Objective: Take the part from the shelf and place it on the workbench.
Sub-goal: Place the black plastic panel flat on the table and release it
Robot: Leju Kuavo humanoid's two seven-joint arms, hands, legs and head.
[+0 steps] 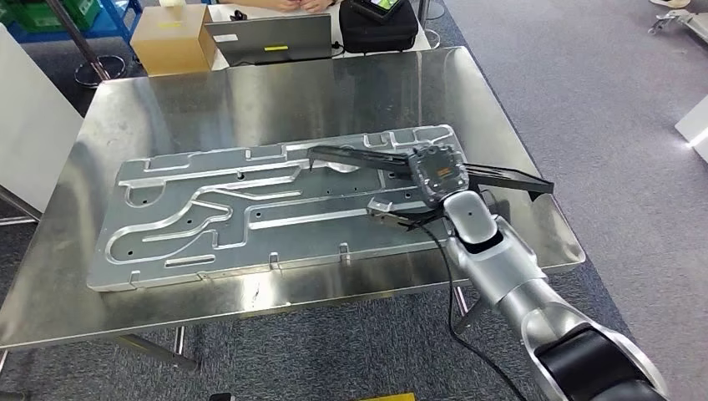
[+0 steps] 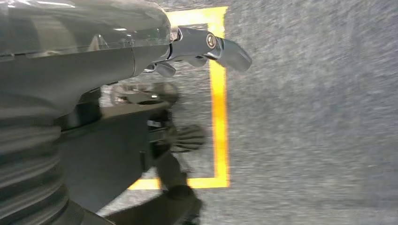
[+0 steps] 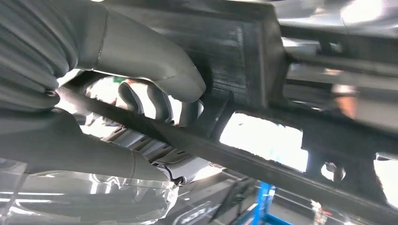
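Right hand: fingers hidden under its own back and the black frame part in the head view. Whether the part's left tip touches the aluminium plate cannot be told.

Right wrist view: thumb lies over the part; the part runs off the picture's edge, and the darker fingers are half hidden behind its bar.

Left wrist view: floor blurred; yellow tape line partly hidden behind dark shapes. Left hand: body and fingers show; open and empty.

Head view, far edge: person's hands cut off. Cardboard box label too small to read.
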